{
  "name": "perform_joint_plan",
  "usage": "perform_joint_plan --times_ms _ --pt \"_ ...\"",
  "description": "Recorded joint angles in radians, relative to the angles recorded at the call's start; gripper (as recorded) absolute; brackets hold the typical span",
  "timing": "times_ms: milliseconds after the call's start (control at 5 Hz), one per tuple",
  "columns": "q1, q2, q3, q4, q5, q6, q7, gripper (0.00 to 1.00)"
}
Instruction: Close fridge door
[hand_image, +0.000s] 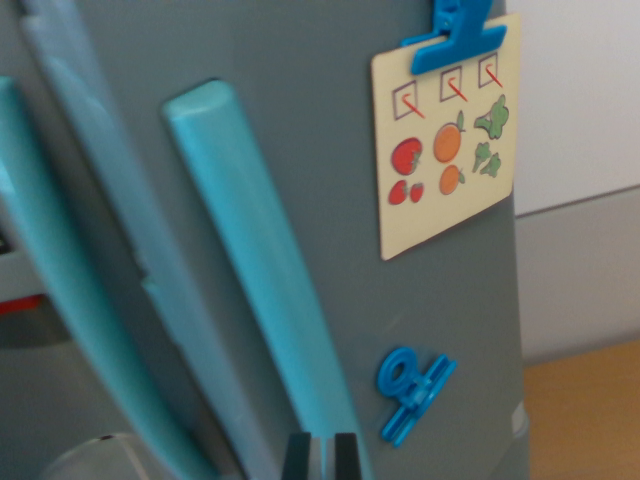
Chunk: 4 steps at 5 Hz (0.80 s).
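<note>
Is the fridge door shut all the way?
Cannot tell: the fridge door's closing edge shows left of its teal handle, but not whether it is fully shut.

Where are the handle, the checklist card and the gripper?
handle (262, 270), wrist view, middle of the teal bar.
checklist card (447, 140), wrist view, centre, on the orange fruit.
gripper (322, 455), wrist view, between the two dark fingertips.
</note>
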Motion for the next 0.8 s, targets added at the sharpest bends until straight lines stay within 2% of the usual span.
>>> perform_joint_plan --times_ms 200,400,600,800 --pt "0.0 0.083 -0.005 0.051 0.0 0.0 0.0 1.0" --pt "0.0 0.083 -0.005 0.051 0.0 0.0 0.0 1.0" --pt "0.0 0.166 -0.005 0.089 0.0 0.0 0.0 1.0" --pt "0.0 0.166 -0.005 0.089 0.0 0.0 0.0 1.0"
